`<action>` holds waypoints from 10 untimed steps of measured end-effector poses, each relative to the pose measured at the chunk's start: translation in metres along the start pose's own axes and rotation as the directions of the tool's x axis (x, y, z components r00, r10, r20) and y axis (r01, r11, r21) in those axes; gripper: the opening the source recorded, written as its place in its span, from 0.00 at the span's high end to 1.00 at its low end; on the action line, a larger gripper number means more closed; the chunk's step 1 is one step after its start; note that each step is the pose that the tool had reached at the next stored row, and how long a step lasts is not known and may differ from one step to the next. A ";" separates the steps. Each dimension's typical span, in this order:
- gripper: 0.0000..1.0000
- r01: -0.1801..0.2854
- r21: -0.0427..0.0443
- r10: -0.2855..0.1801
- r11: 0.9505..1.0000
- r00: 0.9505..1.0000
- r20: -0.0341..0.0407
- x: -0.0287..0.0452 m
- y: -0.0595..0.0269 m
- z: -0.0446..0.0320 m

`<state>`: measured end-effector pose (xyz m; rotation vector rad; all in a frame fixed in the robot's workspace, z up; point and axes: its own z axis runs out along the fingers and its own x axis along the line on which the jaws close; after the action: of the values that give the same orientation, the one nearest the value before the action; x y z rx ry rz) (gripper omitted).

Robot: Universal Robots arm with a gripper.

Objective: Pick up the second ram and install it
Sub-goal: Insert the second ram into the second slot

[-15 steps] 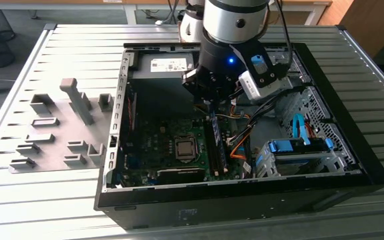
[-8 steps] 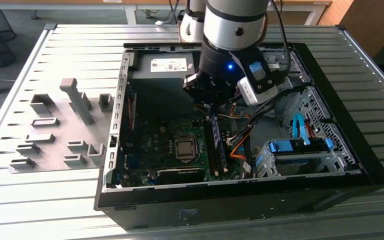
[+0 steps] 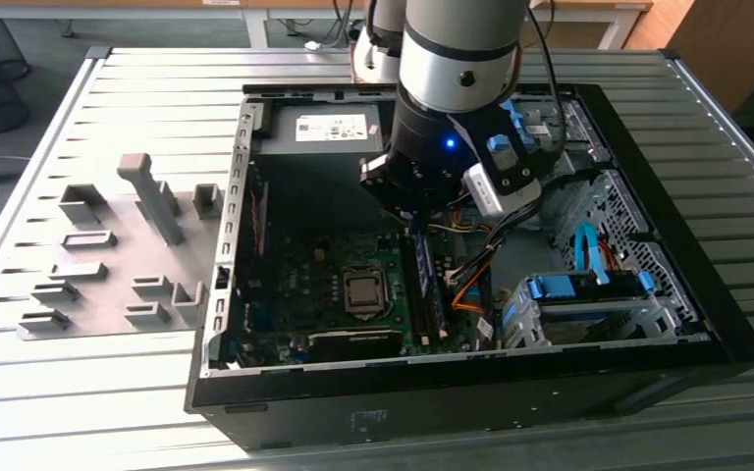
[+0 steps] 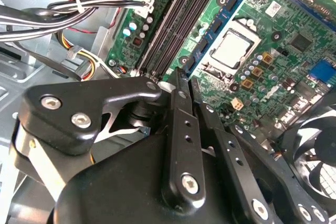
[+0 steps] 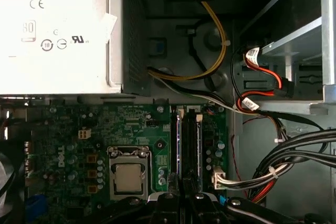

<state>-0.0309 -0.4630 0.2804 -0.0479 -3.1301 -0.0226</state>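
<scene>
The second ram (image 3: 424, 289) stands on edge in the memory slots of the motherboard (image 3: 301, 285), just beside the processor socket (image 3: 364, 291) on the exterior view's right. In the first wrist view it shows as a thin pale-edged strip (image 5: 179, 145), with a neighbouring stick (image 5: 198, 145) running parallel just beside it. Whether it is pressed fully home cannot be told.

The tool (image 3: 418, 228) hangs right over the far end of those slots. In the second wrist view its two black fingers (image 4: 178, 129) converge, and the tool (image 4: 186, 78) has its tips drawn together with only a sliver between them. Whether they pinch the board's edge or merely sit above it is not clear. In the first wrist view the tool (image 5: 182, 191) lines up with the slots.

Bundled cables (image 4: 79, 14), black, yellow and orange, run beside the slots, and a fan (image 4: 315, 150) sits past the socket (image 4: 231, 48). The power supply (image 3: 325, 128) fills the far corner of the open computer case (image 3: 482, 392), with blue drive-bay latches (image 3: 587, 289) on the exterior view's right. The case lies on a slatted metal table (image 3: 154, 78), and grey fixture blocks (image 3: 154, 196) are set on the exterior view's left.
</scene>
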 end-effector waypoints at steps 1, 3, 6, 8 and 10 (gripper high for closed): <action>0.86 0.000 0.000 0.000 1.000 1.000 0.000 0.0000 0.0000 0.0000; 0.86 0.000 0.000 0.000 1.000 1.000 0.000 0.0000 0.0000 0.0001; 0.86 0.000 0.000 0.000 1.000 1.000 0.000 -0.0018 0.0000 0.0037; 0.86 0.000 0.000 0.000 1.000 1.000 -0.001 -0.0030 0.0000 0.0074; 0.86 0.000 0.000 0.000 1.000 1.000 -0.001 -0.0031 0.0000 0.0110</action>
<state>-0.0279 -0.4630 0.2694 -0.0481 -3.1293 -0.0225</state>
